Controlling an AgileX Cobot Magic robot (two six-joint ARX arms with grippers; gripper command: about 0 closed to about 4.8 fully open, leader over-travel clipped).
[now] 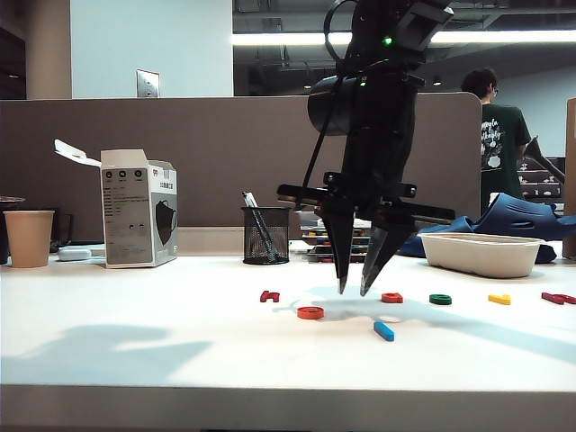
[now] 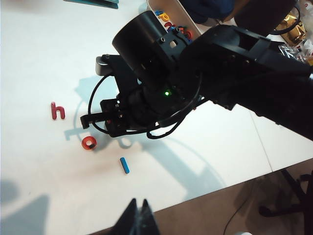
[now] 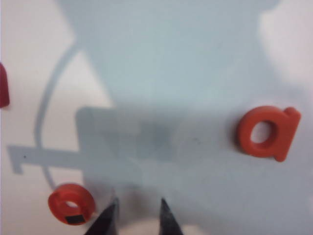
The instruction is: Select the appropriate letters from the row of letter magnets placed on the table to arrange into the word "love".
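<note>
The letter magnets lie in a loose row on the white table (image 1: 135,342): a dark red letter (image 1: 269,295), an orange ring (image 1: 310,312), a blue bar (image 1: 383,330), an orange "a" (image 1: 391,297), a green one (image 1: 440,299), a yellow one (image 1: 499,299). The right gripper (image 1: 354,287) hangs over the table between ring and "a", jaws slightly apart, empty. The left gripper (image 2: 138,219) seems closed, though barely visible, off the table's edge.
</note>
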